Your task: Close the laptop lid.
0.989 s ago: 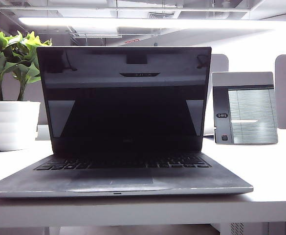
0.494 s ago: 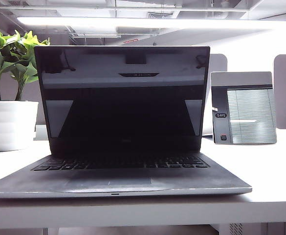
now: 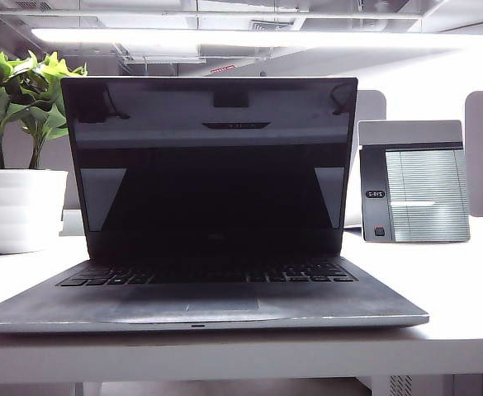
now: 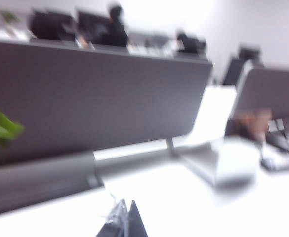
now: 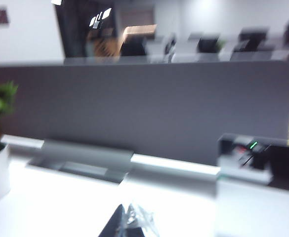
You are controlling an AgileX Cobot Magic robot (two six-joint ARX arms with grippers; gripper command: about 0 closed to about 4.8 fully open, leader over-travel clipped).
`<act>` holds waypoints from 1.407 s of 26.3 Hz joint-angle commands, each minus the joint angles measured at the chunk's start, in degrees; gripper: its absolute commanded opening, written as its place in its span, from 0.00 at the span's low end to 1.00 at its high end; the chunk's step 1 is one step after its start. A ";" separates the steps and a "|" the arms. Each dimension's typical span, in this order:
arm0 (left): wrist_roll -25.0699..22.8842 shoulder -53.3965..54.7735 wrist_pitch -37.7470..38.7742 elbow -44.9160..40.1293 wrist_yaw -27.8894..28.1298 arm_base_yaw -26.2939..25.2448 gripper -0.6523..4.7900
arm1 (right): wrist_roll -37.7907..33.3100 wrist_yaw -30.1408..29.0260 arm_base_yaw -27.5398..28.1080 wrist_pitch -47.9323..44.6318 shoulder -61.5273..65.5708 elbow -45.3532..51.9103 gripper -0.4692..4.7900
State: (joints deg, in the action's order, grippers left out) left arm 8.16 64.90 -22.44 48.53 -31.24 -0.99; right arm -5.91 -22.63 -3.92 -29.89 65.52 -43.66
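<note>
the laptop lid [image 3: 210, 165]: glossy black screen mirroring ceiling lights. laptop base [image 3: 200, 309]: matt silver-grey metal, dusty. table [image 3: 464, 289]: smooth white. plant pot [image 3: 18, 210]: ribbed matt white. upright device [image 3: 414, 181]: grey-black plastic with ribbed panel.

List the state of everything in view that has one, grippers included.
Laptop lid: open, upright, screen dark.
Plant: upright in its white pot, left of the laptop.
Grey device: upright, right of the laptop.
Left gripper: blurred, only its tip shows; shut.
Right gripper: blurred, only its tip shows; shut.
</note>
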 commanded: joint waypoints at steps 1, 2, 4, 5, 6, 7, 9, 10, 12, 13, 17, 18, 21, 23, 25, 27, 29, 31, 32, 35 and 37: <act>-5.20 6.03 6.43 4.52 -9.70 -2.62 0.11 | 0.44 -9.97 0.15 -1.18 9.38 -5.66 0.09; -5.16 7.74 5.49 4.87 -12.57 -3.63 0.11 | 0.42 -12.90 0.15 -1.18 12.83 -7.56 0.09; -5.29 9.57 4.85 4.90 -16.57 -6.49 0.11 | 0.39 -18.23 0.15 -0.04 17.97 -11.06 0.09; -4.98 10.49 4.79 4.90 -18.88 -8.09 0.11 | 0.35 -20.39 0.13 1.16 20.31 -12.87 0.09; -3.82 11.21 4.85 4.92 -20.39 -9.20 0.11 | 0.35 -21.27 0.13 2.86 22.18 -14.40 0.09; -2.49 12.11 4.98 4.92 -21.99 -10.19 0.11 | 0.39 -21.66 0.13 4.31 23.41 -15.28 0.09; -1.27 13.46 5.42 4.92 -25.38 -11.21 0.11 | 0.37 -25.35 0.11 4.76 25.03 -15.87 0.09; -1.27 14.12 5.53 4.92 -26.56 -11.23 0.11 | 0.35 -27.21 -0.02 4.81 25.62 -15.87 0.09; -1.36 15.15 5.44 4.92 -26.93 -11.13 0.11 | -0.02 -29.90 -0.52 5.18 26.34 -15.87 0.09; -1.90 15.56 5.44 4.92 -27.80 -11.13 0.11 | 0.02 -30.10 -1.11 5.79 26.36 -15.87 0.09; -1.88 16.11 6.23 4.92 -29.92 -11.15 0.11 | 0.15 -31.71 -2.49 6.97 26.45 -15.87 0.09; -1.88 16.11 6.49 4.92 -30.75 -11.10 0.11 | 0.15 -31.76 -3.04 7.82 26.45 -15.85 0.09; -1.92 16.31 7.19 4.92 -31.82 -10.60 0.11 | 0.17 -33.46 -3.08 9.99 26.45 -15.85 0.09; -2.05 16.33 8.35 4.92 -33.03 -9.79 0.11 | 0.17 -35.23 -3.19 11.23 26.45 -15.82 0.09; -2.14 16.31 9.94 4.92 -33.73 -9.11 0.11 | 0.17 -35.65 -3.41 11.69 26.45 -15.82 0.09; -2.36 16.33 12.02 4.92 -34.75 -9.01 0.11 | 0.13 -36.85 -3.45 11.72 26.43 -15.82 0.09; -4.11 16.31 14.99 4.92 -34.84 -8.68 0.11 | 0.13 -37.70 -3.74 12.13 26.43 -15.82 0.09; -6.19 16.31 18.53 4.92 -35.19 -8.66 0.11 | 0.15 -37.94 -3.76 13.16 26.40 -15.82 0.09; -6.54 16.31 20.09 4.92 -36.20 -8.66 0.11 | 0.15 -37.97 -3.80 14.01 26.43 -15.82 0.09; -7.34 16.31 22.82 4.92 -38.25 -8.63 0.11 | 0.17 -38.27 -3.80 15.54 26.43 -15.78 0.09; -7.32 16.31 23.80 4.92 -38.66 -8.63 0.11 | 0.15 -39.26 -3.80 15.80 26.40 -15.78 0.09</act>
State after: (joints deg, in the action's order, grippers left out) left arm 1.26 81.38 0.36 53.36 -68.42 -9.61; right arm -5.69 -58.89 -7.11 -15.00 92.09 -59.40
